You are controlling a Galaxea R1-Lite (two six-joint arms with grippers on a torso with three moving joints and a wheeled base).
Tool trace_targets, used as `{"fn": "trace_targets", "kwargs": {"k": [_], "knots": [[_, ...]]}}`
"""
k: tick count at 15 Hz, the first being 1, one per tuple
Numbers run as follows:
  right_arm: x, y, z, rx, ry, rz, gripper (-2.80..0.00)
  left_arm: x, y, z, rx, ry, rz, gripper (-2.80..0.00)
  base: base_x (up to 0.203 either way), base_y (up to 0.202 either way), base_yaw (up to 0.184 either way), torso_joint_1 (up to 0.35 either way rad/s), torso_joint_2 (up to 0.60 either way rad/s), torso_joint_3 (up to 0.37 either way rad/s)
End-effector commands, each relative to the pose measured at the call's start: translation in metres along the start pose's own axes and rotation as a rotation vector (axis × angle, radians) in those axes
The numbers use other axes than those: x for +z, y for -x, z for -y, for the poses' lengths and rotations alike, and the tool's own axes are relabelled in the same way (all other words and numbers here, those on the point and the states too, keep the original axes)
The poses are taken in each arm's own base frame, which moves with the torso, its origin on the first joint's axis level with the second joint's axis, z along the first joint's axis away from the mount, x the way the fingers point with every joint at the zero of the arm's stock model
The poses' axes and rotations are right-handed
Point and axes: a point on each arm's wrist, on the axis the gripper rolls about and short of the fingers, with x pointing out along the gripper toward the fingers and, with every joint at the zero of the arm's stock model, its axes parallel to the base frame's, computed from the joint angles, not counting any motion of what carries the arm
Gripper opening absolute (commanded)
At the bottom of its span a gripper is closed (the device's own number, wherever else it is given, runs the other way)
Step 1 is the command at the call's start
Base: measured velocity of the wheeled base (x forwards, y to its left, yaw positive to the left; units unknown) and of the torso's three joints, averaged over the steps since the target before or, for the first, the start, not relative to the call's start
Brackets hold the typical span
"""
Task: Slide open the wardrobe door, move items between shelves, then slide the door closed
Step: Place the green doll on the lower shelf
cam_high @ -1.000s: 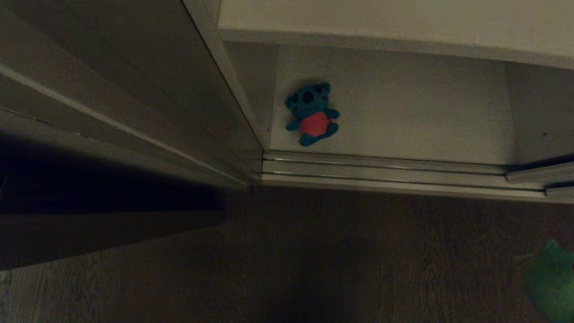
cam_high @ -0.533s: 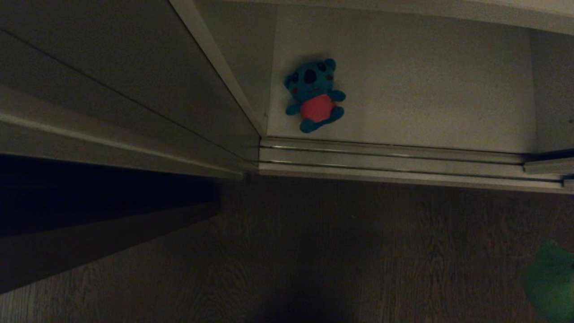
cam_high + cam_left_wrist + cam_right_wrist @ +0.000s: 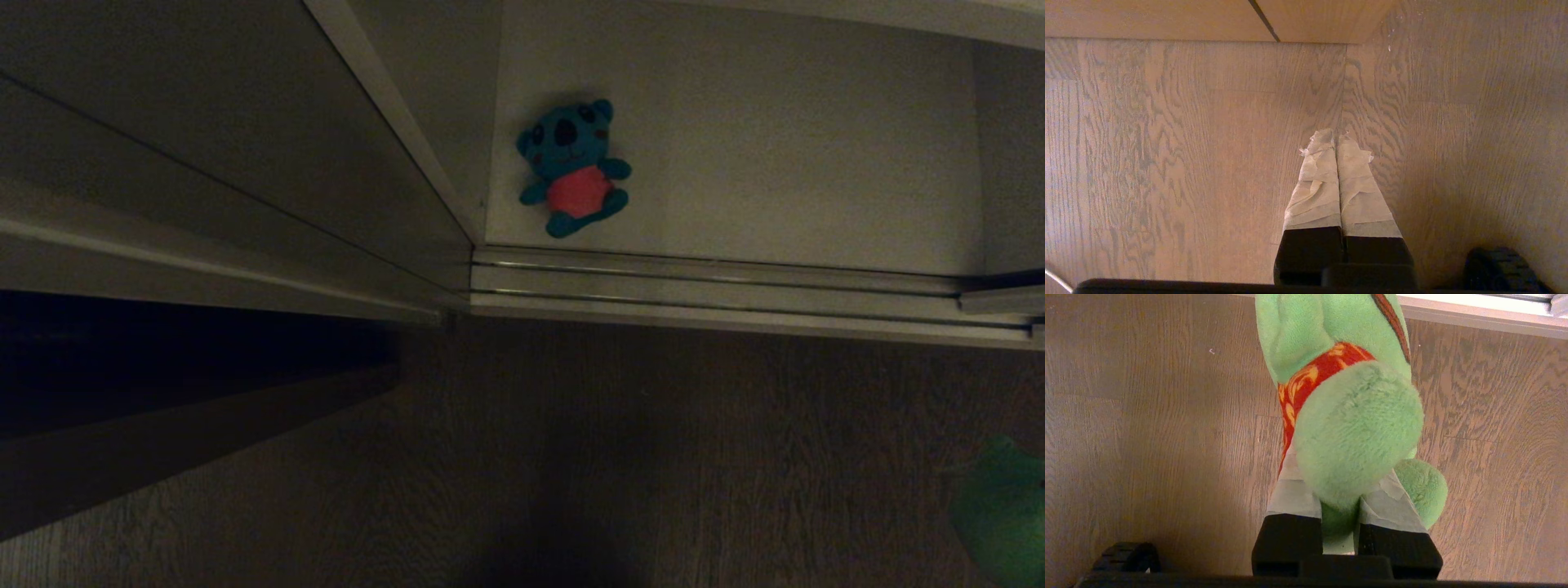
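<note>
Above a wooden floor (image 3: 1147, 416), the right gripper (image 3: 1337, 490) clamps the green frog (image 3: 1347, 416) between its fingers. The left gripper (image 3: 1337, 143) is pressed closed, empty. The teal bear (image 3: 573, 167) lies upper centre on the white shelf (image 3: 775, 163).

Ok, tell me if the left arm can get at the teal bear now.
Probably yes: the teal bear lies uncovered on the white shelf, doorway open, and the left tool is shut and empty.

Teal bear (image 3: 574, 167) lies, apparently face-up, on white shelf (image 3: 775, 163).
</note>
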Motion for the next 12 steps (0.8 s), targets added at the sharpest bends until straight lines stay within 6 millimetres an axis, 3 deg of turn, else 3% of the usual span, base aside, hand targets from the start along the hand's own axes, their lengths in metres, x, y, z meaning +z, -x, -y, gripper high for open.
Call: {"fn": "trace_targets", "kwargs": {"k": [1, 8, 12], "knots": [[0.0, 0.0, 0.0, 0.0, 0.0, 0.0, -2.8, 0.0, 0.0, 0.0, 0.0, 0.0, 0.0, -2.8, 0.0, 0.0, 0.0, 0.0, 0.0, 0.0], [0.004, -0.002, 0.0, -0.001, 0.014, -0.08, -2.8, 0.0, 0.0, 0.0, 0.0, 0.0, 0.001, -2.8, 0.0, 0.0, 0.0, 0.0, 0.0, 0.0], [0.062, -0.017, 0.0, -0.002, -0.054, -0.174, -2.8, 0.0, 0.0, 0.0, 0.0, 0.0, 0.001, -2.8, 0.0, 0.0, 0.0, 0.0, 0.0, 0.0]]}}
